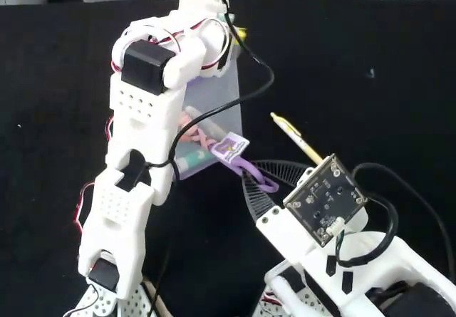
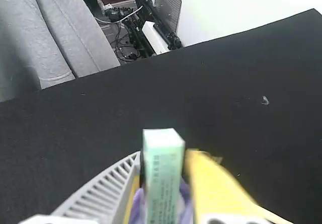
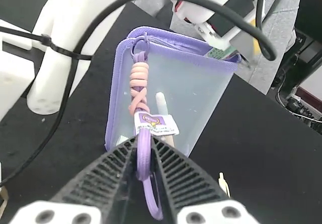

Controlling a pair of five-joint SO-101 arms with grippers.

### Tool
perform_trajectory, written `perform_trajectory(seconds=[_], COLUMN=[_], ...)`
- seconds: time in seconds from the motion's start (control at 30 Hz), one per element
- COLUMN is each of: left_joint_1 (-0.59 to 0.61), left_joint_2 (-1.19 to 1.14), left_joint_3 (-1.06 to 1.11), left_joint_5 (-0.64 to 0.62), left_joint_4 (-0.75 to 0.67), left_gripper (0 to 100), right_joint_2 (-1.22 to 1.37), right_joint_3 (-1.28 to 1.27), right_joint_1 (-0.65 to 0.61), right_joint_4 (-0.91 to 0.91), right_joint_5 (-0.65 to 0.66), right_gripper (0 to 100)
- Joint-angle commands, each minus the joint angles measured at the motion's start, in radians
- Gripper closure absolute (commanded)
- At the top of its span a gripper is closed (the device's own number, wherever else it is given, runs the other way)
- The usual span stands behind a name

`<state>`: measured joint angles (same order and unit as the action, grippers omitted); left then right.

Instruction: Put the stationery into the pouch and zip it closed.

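The translucent pouch (image 1: 221,114) with purple trim lies between the two arms. My left gripper (image 2: 163,158) is partly open around a small green eraser (image 2: 161,176) right at the pouch's purple rim (image 3: 171,39); from above it (image 1: 229,40) is over the pouch's far end. My right gripper (image 3: 144,142) is shut on the purple strap (image 3: 144,156) at the pouch's near end, below a pink knotted cord (image 3: 138,85) and a label (image 3: 156,125). In the high view this gripper (image 1: 251,178) holds the strap (image 1: 258,178). A white stick (image 3: 161,105) and a greenish item (image 1: 196,162) show inside the pouch. A yellow pen (image 1: 296,137) lies on the table.
Black cloth (image 1: 370,68) covers the table, with open room to the right of the pen. The left arm's white links (image 1: 135,153) run along the pouch's left side. Black cables (image 1: 249,89) hang over the pouch. A grey sofa (image 2: 45,38) stands beyond the table edge.
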<state>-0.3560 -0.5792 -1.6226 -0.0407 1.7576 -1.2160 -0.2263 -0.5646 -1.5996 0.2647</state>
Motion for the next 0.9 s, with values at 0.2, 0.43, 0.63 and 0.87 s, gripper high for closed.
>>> perform_trajectory(seconds=[0.2, 0.43, 0.63, 0.87], left_joint_1=[-0.001, 0.116, 0.349, 0.568], left_joint_2=[0.14, 0.348, 0.457, 0.468], left_joint_3=[-0.044, -0.041, -0.035, -0.035], left_joint_5=[-0.044, -0.052, -0.221, -0.292], left_joint_4=[0.0, -0.015, 0.002, 0.003], left_gripper=[73, 73, 73, 73], right_joint_2=[-0.005, 0.01, 0.206, 0.599], right_joint_3=[0.004, 0.076, 0.298, 0.791], right_joint_1=[-0.012, -0.008, -0.008, -0.005], right_joint_4=[0.025, 0.097, 0.222, 0.281], right_joint_5=[0.009, 0.009, 0.008, 0.021], right_gripper=[98.7, 98.7, 98.7, 98.7])
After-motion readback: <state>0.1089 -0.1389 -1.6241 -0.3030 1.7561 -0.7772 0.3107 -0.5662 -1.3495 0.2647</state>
